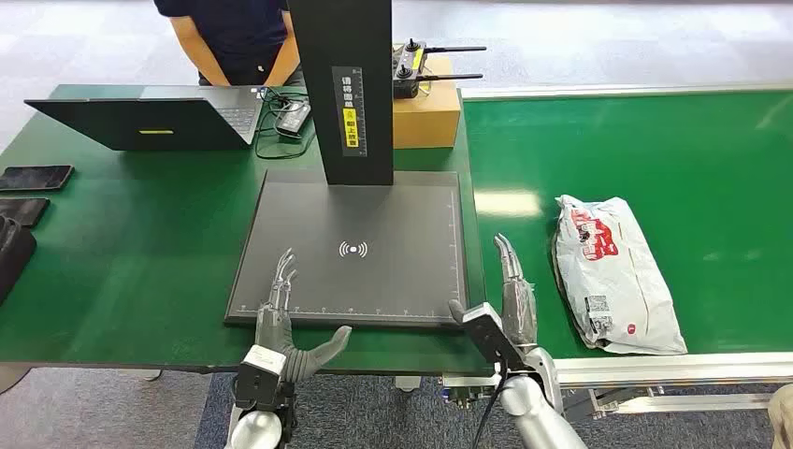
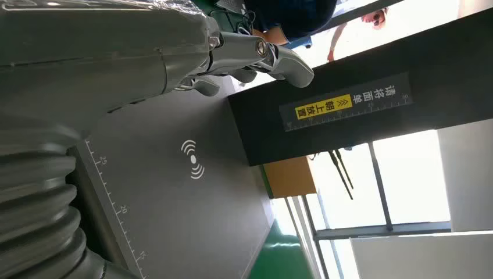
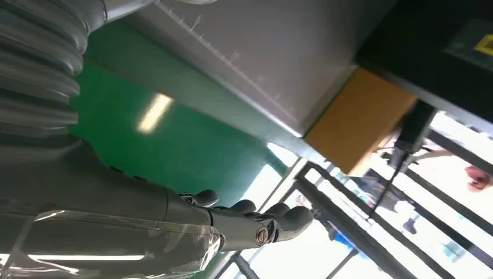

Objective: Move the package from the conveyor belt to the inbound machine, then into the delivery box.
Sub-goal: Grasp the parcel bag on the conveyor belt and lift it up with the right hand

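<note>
Two hands are up and both hold nothing. The left hand (image 1: pixel 279 313) has its fingers spread out flat, with the tips over the near edge of the dark scan plate (image 1: pixel 393 201) of the inbound machine. The right hand (image 1: pixel 514 295) has its fingers held straight and close side by side, and it hangs over the green strip between the scan plate and the conveyor belt (image 1: pixel 655 150). The package (image 1: pixel 612 271) is a white bag with red print. It lies flat on the belt, just to the right of the right hand, and nothing touches it. So the first step is not done yet: the bag has to be picked up. I think the right hand should do it, since it is much nearer. A good way would be to slide over to the right and come down on the side of the bag nearest the hand. The bag looks soft and floppy, so a grip with many fingers may hold better than a pinch at one corner. Then it can go onto the plate, near the little wave sign (image 1: pixel 353 249). No delivery box can be made out.
</note>
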Action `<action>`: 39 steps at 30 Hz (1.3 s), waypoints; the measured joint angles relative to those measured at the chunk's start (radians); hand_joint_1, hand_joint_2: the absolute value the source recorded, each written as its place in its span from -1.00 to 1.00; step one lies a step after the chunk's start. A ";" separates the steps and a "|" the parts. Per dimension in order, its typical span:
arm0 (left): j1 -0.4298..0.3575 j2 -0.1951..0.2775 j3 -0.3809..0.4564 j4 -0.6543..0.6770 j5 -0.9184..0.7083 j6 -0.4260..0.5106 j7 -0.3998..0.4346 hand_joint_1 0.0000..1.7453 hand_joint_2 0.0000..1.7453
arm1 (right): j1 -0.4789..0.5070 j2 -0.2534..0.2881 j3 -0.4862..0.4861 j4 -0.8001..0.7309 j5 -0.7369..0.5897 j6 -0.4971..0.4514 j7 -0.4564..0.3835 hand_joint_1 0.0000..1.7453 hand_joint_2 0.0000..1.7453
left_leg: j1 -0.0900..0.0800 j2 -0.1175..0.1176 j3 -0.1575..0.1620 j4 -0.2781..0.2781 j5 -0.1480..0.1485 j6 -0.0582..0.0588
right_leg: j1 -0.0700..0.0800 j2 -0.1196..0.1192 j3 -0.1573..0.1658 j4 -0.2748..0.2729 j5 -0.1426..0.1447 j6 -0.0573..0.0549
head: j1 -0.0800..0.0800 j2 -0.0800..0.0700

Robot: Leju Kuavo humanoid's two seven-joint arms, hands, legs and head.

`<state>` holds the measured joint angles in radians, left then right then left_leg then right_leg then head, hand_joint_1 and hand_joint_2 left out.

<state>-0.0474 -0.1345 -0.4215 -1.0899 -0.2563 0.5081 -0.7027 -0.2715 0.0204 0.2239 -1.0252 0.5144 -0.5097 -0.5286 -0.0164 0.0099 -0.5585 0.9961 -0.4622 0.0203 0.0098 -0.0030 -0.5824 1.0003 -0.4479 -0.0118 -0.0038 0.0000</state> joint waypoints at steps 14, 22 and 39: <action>0.013 0.002 0.000 -0.003 -0.004 0.005 0.000 -1.00 1.00 | -0.309 -0.139 -0.142 0.436 0.094 -0.020 0.141 -1.00 1.00 | -0.001 -0.001 0.000 0.001 0.000 0.001 | -0.001 -0.001 0.000 0.000 0.001 0.001 | 0.000 0.000; 0.022 0.003 0.001 -0.015 0.001 0.017 0.000 -1.00 1.00 | -0.428 -0.194 -0.176 0.613 0.146 -0.030 0.310 -1.00 1.00 | -0.001 -0.001 -0.001 0.001 0.000 0.001 | -0.001 -0.001 -0.001 0.000 0.001 0.001 | 0.000 0.000; 0.042 0.011 0.002 -0.019 0.021 0.040 0.000 -1.00 1.00 | -0.445 -0.222 -0.206 0.733 0.209 0.037 0.536 -1.00 1.00 | -0.001 -0.001 -0.001 0.001 0.000 0.001 | -0.001 -0.001 0.000 0.000 0.000 0.001 | 0.000 0.000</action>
<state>-0.0053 -0.1236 -0.4200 -1.1090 -0.2351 0.5482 -0.7027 -0.7169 -0.2013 0.0183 -0.2925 0.7238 -0.4724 0.0076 -0.0170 0.0090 -0.5591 0.9970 -0.4622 0.0210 0.0093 -0.0042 -0.5829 1.0003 -0.4474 -0.0112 -0.0037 0.0000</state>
